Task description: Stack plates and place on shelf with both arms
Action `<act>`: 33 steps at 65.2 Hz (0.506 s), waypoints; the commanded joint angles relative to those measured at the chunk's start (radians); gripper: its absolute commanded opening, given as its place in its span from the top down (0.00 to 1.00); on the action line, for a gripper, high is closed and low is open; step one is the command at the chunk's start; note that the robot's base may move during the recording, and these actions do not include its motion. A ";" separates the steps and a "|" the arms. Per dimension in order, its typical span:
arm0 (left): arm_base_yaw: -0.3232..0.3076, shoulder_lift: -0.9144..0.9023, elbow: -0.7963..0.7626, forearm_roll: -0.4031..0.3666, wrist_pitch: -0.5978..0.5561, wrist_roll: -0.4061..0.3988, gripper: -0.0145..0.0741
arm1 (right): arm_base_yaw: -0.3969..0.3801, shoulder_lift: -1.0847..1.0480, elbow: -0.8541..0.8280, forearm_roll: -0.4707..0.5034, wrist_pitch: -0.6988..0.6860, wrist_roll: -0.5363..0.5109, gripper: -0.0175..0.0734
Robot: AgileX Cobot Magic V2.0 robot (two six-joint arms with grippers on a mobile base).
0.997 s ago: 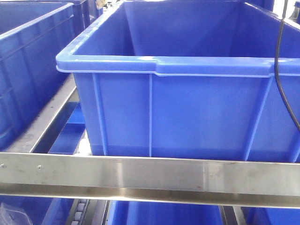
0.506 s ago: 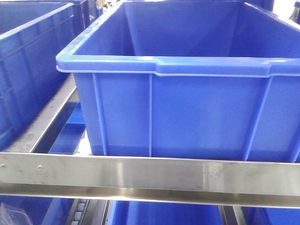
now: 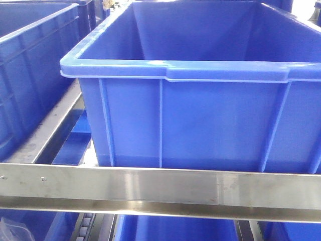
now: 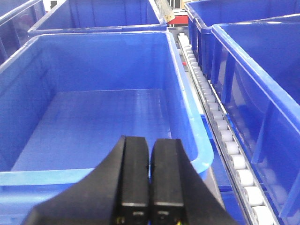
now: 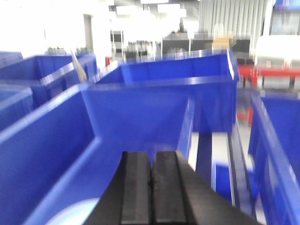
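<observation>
A pale, round plate edge [image 5: 70, 213] shows low in the blurred right wrist view, lying inside a blue crate [image 5: 131, 117]. I cannot tell whether it is one plate or a stack. My right gripper [image 5: 151, 153] hangs above that crate, shut and holding nothing. In the left wrist view my left gripper [image 4: 150, 140] is shut too, with nothing in it, over the near rim of an empty blue crate [image 4: 93, 117]. The shelf's steel front rail [image 3: 150, 183] runs across the front view under a big blue crate [image 3: 200, 120]. No gripper shows in the front view.
More blue crates stand on both sides [image 3: 30, 75] [image 4: 253, 70] and behind. A track of white rollers [image 4: 220, 126] runs between the crates in the left wrist view. A lower tier with another blue crate [image 3: 175, 228] shows under the rail.
A black cable that hung at the right edge of the front view two seconds ago has gone out of view. The crates and rail have not moved.
</observation>
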 commanded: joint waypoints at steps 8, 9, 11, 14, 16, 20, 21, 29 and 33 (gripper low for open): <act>0.004 0.007 -0.034 -0.009 -0.085 -0.007 0.74 | -0.005 -0.032 -0.027 -0.009 -0.072 -0.004 0.75; 0.004 0.007 -0.034 -0.009 -0.085 -0.007 0.74 | -0.005 -0.032 -0.027 -0.009 -0.070 -0.004 0.75; 0.004 0.007 -0.034 -0.009 -0.085 -0.007 0.74 | -0.005 -0.032 -0.027 -0.009 -0.063 -0.004 0.75; 0.004 0.007 -0.034 -0.009 -0.085 -0.007 0.74 | -0.005 -0.032 -0.027 -0.009 -0.050 -0.004 0.75; 0.004 0.007 -0.034 -0.009 -0.085 -0.007 0.74 | -0.005 -0.032 -0.027 -0.009 -0.044 -0.004 0.75; 0.004 0.007 -0.034 -0.009 -0.085 -0.007 0.74 | -0.005 -0.032 -0.014 -0.005 -0.043 -0.002 0.75; 0.004 0.007 -0.034 -0.009 -0.085 -0.007 0.74 | -0.005 -0.032 -0.008 -0.005 -0.038 0.000 0.75; 0.004 0.007 -0.034 -0.009 -0.085 -0.007 0.74 | -0.018 -0.033 0.063 -0.049 -0.033 0.052 0.75; 0.004 0.007 -0.034 -0.009 -0.085 -0.007 0.74 | -0.044 -0.036 0.104 -0.125 -0.033 0.128 0.75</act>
